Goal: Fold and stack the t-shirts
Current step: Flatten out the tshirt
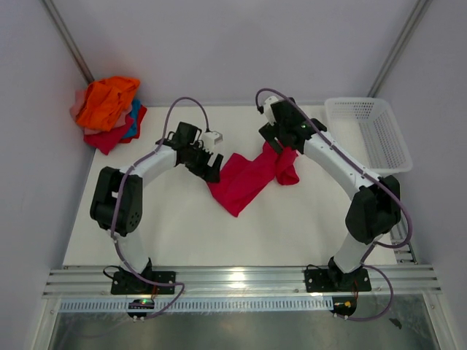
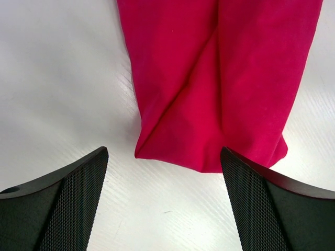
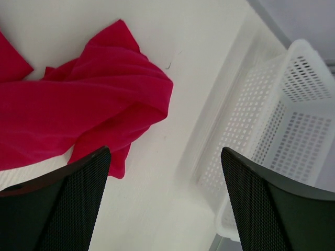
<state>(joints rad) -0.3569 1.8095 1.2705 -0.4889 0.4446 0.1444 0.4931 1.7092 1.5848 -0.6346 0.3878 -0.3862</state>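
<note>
Crimson t-shirt (image 1: pixel 244 182) in the middle of the desk (image 1: pixel 182 233); left jaws and right jaws stand apart, holding nothing.
At far left lies a pile of other t-shirts (image 1: pixel 108 111). The crimson one stretches from near-left to far-right, its right end bunched under the right jaws. A white basket (image 1: pixel 368 131) stands far right.

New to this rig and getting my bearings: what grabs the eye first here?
A crimson t-shirt lies rumpled at centre, with the left gripper and right gripper poised at its ends, jaws open. A heap of t-shirts, orange on top, sits in the far left corner; a white mesh basket stands far right.
</note>
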